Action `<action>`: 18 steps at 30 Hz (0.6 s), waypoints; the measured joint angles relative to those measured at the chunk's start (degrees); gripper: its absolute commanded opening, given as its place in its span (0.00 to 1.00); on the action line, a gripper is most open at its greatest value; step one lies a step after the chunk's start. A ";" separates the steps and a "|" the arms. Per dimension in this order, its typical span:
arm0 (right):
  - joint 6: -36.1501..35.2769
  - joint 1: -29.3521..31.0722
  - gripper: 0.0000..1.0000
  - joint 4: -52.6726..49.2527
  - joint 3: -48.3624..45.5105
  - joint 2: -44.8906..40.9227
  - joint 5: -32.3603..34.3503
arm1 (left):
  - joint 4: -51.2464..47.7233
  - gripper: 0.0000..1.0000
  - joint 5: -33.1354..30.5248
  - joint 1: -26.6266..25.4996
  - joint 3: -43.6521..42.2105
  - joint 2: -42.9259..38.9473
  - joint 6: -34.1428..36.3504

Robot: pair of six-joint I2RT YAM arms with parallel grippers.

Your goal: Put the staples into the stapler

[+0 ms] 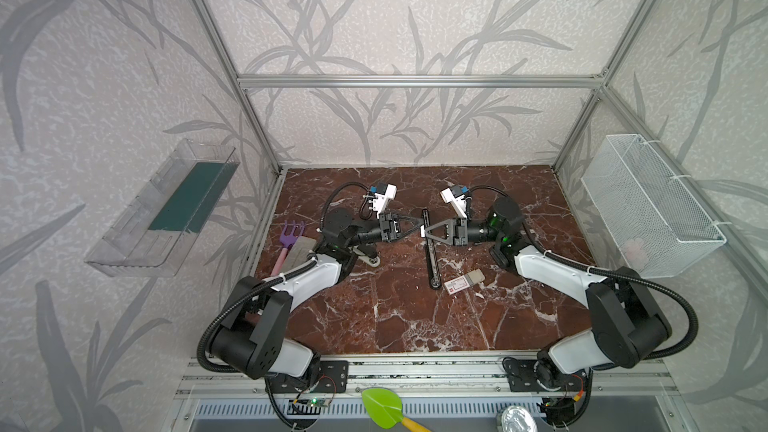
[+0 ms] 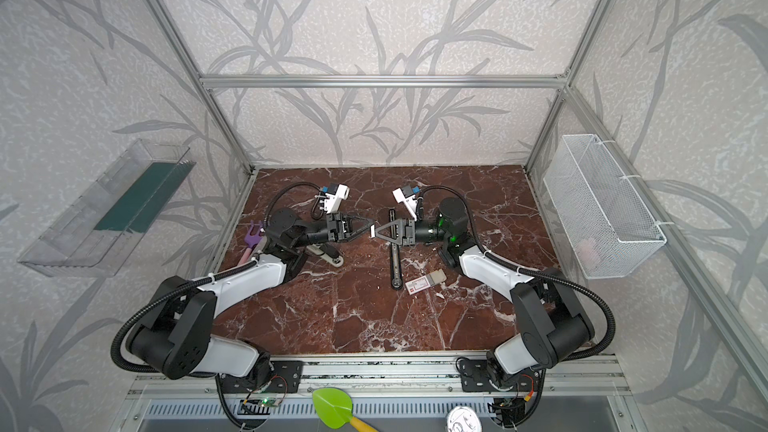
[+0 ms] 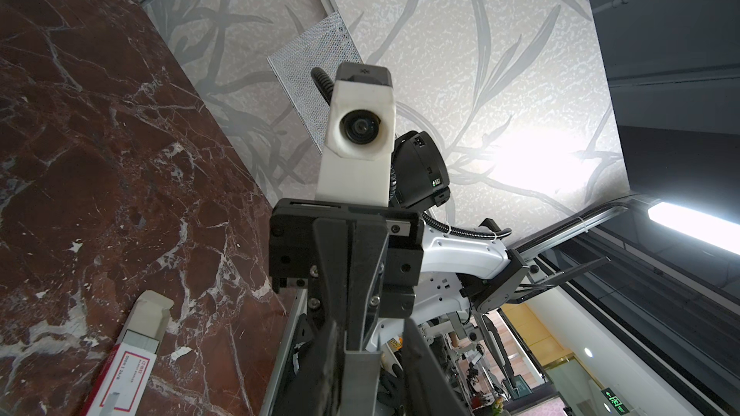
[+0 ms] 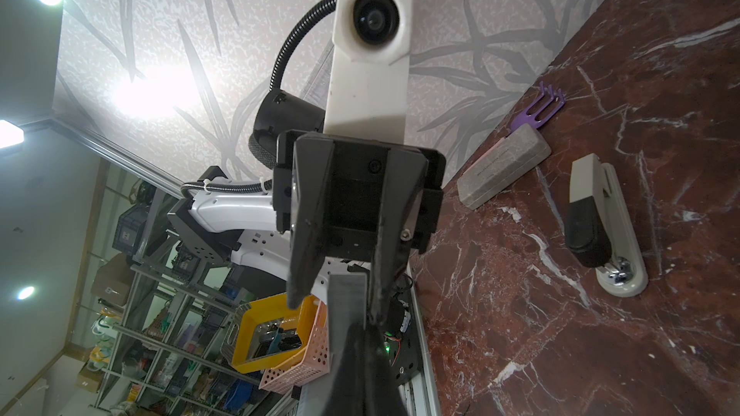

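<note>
Currently, at the far left of the worktop [image 1: 395,317], a purple plastic rake [image 1: 292,231], a grey block [image 4: 504,172] and a beige-and-black stapler [image 4: 600,226] lie out of the way, the stapler partly under the left arm. Next comes the left hand [image 1: 417,224], raised above mid-worktop with its jaws part-way apart, straddling one end of what looks like a strip of staples [image 4: 346,294]. In the right wrist view one jaw seems to touch the strip and the other stands just off it, so no firm grip shows. Beneath the meeting point lies the long black stapler [image 1: 431,259], opened flat. The right hand [image 1: 424,232] faces the left, its jaws fully closed on the strip's other end. Just right of the black stapler's near end, the staple box [image 1: 462,282] rests on the worktop, its grey tray slid part-way out.

The step looks like a handover, and the danger lies there. If the right hand lets go before the left has clamped, the strip would drop. Squeezing off-centre or pulling at an angle could snap the strip, scattering pieces over the veined marble, where they would be hard to spot. A tilted grip would also leave the strip misaligned with the stapler's channel.
</note>
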 measured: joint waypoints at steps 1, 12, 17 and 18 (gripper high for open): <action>0.24 0.00 0.00 0.20 0.00 0.07 0.02 | -0.09 0.30 0.09 0.00 0.00 0.00 0.02; 4.09 -0.24 0.00 4.39 -0.66 1.68 -0.50 | -3.28 0.18 0.26 -0.17 0.00 -0.04 2.58; 4.04 -0.31 0.16 4.37 -0.85 1.73 -0.50 | -3.76 0.18 0.26 -0.22 0.02 -0.07 3.19; 3.89 -0.39 0.19 4.31 -0.87 1.73 -0.50 | -4.22 0.17 0.22 -0.20 0.02 -0.07 3.41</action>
